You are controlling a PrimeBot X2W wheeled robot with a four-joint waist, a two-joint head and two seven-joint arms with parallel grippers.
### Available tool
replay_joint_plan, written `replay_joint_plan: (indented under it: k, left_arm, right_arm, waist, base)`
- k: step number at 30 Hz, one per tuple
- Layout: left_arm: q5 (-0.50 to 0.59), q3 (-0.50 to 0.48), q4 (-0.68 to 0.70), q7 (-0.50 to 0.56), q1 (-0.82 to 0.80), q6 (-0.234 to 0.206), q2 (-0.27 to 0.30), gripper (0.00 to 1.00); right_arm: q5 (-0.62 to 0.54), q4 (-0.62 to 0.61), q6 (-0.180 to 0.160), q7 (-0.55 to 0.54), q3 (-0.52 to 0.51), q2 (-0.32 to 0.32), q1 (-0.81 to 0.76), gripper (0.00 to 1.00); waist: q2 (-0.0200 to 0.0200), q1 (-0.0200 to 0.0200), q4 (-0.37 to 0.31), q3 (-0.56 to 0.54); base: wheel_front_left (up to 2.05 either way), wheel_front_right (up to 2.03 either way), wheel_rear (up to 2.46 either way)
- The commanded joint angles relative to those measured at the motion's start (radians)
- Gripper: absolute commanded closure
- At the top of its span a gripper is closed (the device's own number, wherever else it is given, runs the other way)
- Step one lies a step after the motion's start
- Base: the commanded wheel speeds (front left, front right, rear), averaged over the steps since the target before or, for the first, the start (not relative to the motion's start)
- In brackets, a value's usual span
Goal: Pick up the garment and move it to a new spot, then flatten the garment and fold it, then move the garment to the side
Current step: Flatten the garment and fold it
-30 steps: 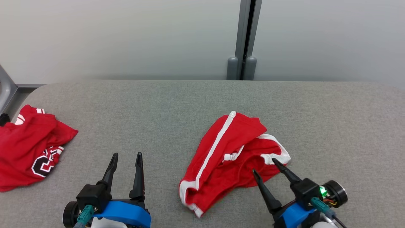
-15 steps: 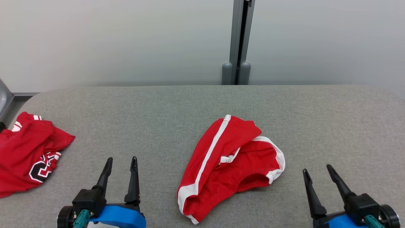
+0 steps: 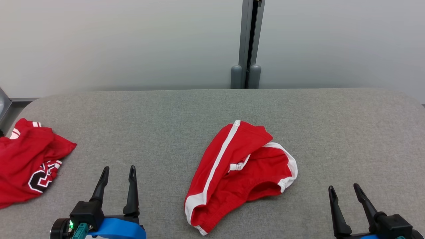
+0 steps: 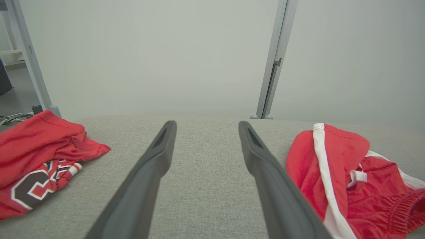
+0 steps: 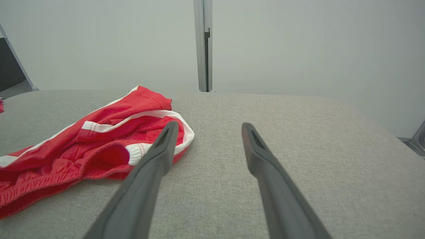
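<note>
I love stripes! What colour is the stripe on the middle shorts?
White stripe on red shorts; clearest in head view.

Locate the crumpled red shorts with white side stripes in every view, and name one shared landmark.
Head view: the red shorts lie at centre, slightly low.
Left wrist view: lower right edge.
Right wrist view: left side, low.
Shared landmark: the grey upright post behind.

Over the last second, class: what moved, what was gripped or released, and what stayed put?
The right hand drew back from the near edge of the red shorts toward the robot's right and now stands clear of them, open. The left hand eased back slightly, also open. Nothing was gripped. The red shorts and the red jersey stayed lying on the grey table; the camera itself shifted a little.
</note>
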State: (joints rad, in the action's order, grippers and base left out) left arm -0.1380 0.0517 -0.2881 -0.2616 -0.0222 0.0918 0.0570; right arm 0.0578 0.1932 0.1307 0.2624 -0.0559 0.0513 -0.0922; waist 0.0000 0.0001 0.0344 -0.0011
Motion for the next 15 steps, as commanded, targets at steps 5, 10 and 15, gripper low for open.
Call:
replay_joint_plan:
  k: [5, 10, 15]
  left_arm:
    - [0.017, -0.013, 0.0, -0.005, 0.004, -0.003, 0.006, 0.0]
    - [0.025, -0.022, -0.006, -0.005, 0.006, -0.003, 0.005, 0.0]
    - [0.034, -0.027, -0.009, -0.005, 0.007, -0.004, 0.005, 0.0]
  right_arm:
    - [0.013, 0.005, 0.0, 0.004, 0.002, -0.001, 0.009, 0.0]
    - [0.018, 0.014, 0.0, 0.004, 0.006, -0.001, 0.011, 0.0]
    - [0.019, 0.02, 0.0, 0.004, 0.008, -0.001, 0.014, 0.0]
  waist:
    - [0.0, -0.0001, 0.005, -0.002]
    - [0.0, -0.0001, 0.007, -0.005]
    - [0.0, -0.0001, 0.005, -0.006]
  base:
    - [0.0, 0.0, 0.0]
    - [0.0, 0.0, 0.0]
    - [0.0, 0.0, 0.0]
